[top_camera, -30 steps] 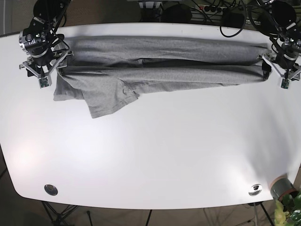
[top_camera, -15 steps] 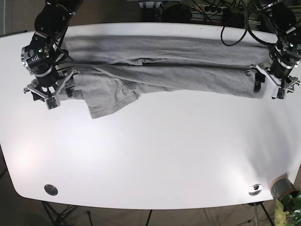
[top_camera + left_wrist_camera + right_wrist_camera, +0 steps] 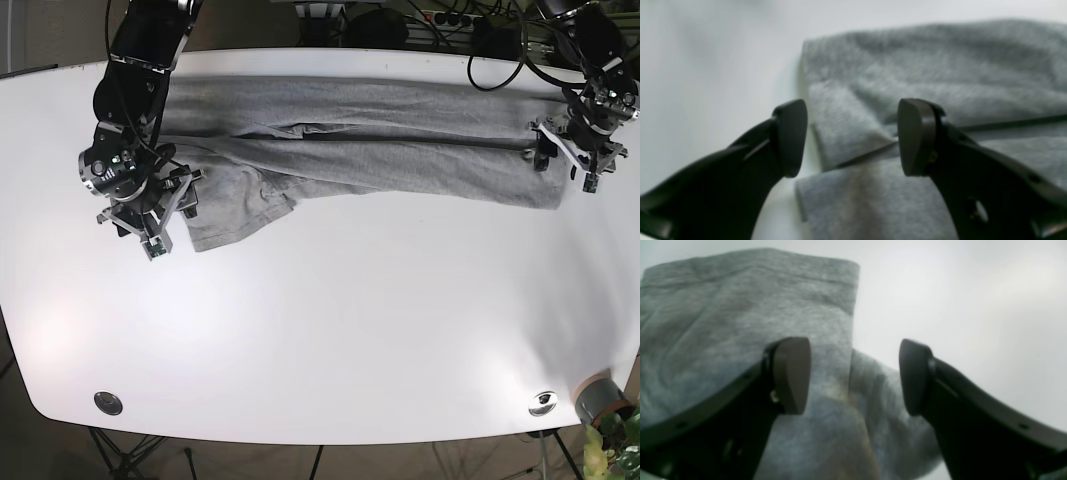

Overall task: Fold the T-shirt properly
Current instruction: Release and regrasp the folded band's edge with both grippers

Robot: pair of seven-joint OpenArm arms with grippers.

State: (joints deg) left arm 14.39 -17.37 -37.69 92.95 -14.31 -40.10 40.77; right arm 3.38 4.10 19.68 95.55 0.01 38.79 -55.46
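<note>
The grey T-shirt (image 3: 380, 150) lies in a long folded band across the back of the white table (image 3: 330, 330). One sleeve (image 3: 235, 215) sticks out toward the front at the left. My right gripper (image 3: 150, 205) hovers over the shirt's left end. In the right wrist view my right gripper (image 3: 853, 376) is open, with the cloth (image 3: 740, 320) under it and nothing between the fingers. My left gripper (image 3: 566, 155) sits at the shirt's right end. In the left wrist view my left gripper (image 3: 853, 138) is open above the layered hem (image 3: 923, 76).
Round metal fittings sit near the front corners (image 3: 108, 403) (image 3: 543, 402). A grey pot with a plant (image 3: 600, 398) stands off the front right corner. Cables (image 3: 470, 30) run behind the back edge of the table.
The shirt's upper layer was drawn toward the front and now lies over the lower part. The right arm moved forward and inward. The left arm slid forward, then back a little.
</note>
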